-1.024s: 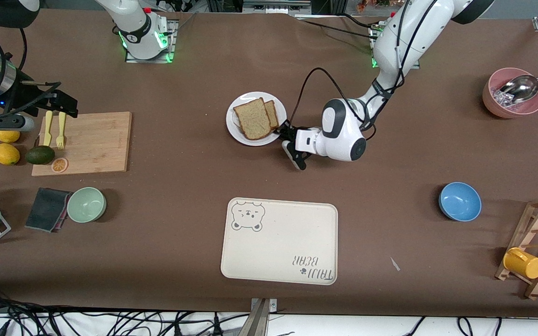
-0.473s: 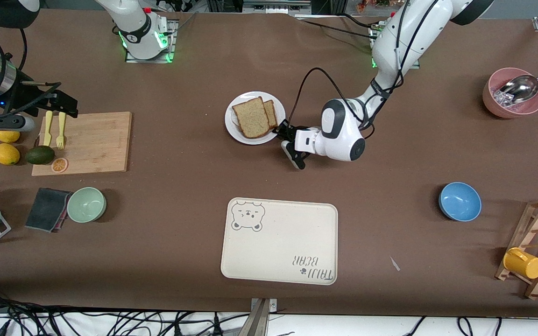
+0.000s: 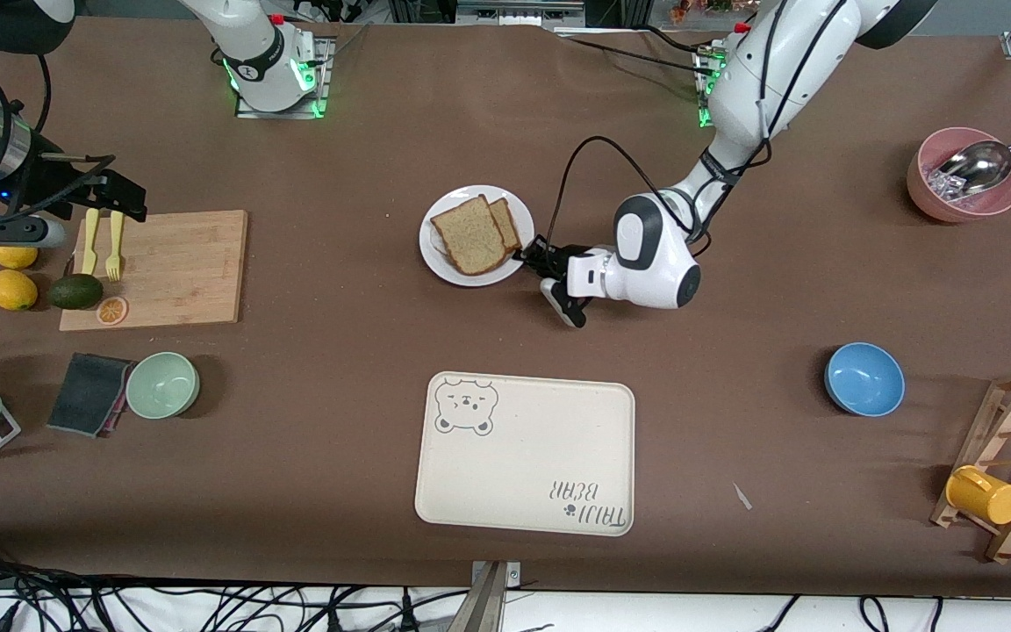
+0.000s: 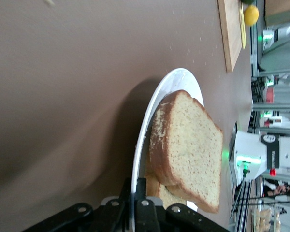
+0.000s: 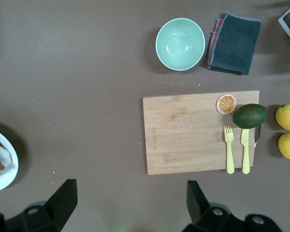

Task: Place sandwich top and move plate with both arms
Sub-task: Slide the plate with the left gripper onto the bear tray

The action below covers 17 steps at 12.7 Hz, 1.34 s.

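The white plate (image 3: 479, 277) sits mid-table and carries the sandwich top (image 3: 469, 233), a speckled brown slice lying on a second slice (image 3: 508, 223). My left gripper (image 3: 534, 257) is shut on the plate's rim on the side toward the left arm's end. In the left wrist view its jaws (image 4: 137, 193) clamp the rim (image 4: 150, 111), with the sandwich top (image 4: 191, 145) just past them. My right gripper (image 3: 115, 197) waits open and empty over the end of the cutting board (image 3: 172, 263). In the right wrist view (image 5: 130, 193) the plate (image 5: 2, 176) shows at the edge.
A cream bear-printed tray (image 3: 525, 456) lies nearer to the front camera than the plate. A blue bowl (image 3: 864, 378) and a mug rack (image 3: 1006, 478) are toward the left arm's end. A green bowl (image 3: 162, 384), a fork, a knife, an avocado and lemons are by the cutting board.
The plate with the bread has shifted a little nearer to the front camera, and my left gripper moved with it on the rim. The right arm has not moved.
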Available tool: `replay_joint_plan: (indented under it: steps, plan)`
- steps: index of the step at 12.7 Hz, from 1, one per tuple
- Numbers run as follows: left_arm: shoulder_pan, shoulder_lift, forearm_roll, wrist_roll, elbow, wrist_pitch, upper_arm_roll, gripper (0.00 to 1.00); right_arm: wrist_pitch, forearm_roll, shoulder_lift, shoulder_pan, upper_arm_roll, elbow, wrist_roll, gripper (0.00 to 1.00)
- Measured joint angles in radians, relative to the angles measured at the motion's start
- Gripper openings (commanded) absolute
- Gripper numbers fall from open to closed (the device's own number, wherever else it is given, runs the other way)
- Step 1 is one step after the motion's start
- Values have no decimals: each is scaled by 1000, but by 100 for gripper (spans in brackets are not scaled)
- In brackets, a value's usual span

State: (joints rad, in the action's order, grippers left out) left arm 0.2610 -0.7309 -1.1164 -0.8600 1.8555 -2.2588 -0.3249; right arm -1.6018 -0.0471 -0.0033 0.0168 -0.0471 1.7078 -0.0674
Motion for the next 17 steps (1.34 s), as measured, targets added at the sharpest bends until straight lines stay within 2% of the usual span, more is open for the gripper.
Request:
replay_joint_plan:
  steps: [3, 6, 12, 17]
  plan:
    - [-81, 2, -31, 0, -40, 53, 0, 0, 0, 0, 0, 0, 0, 0, 0, 100]
    - [-155, 4, -34, 26, -120, 81, 1, 0, 0, 0, 1, 0, 0, 0, 0, 100]
    - [-168, 0, -36, 234, -284, 82, 72, 0, 0, 0, 2, 0, 0, 0, 0, 100]
    - [-167, -36, -36, 258, -381, 58, 121, 0, 0, 0, 4, 0, 0, 0, 0, 100]
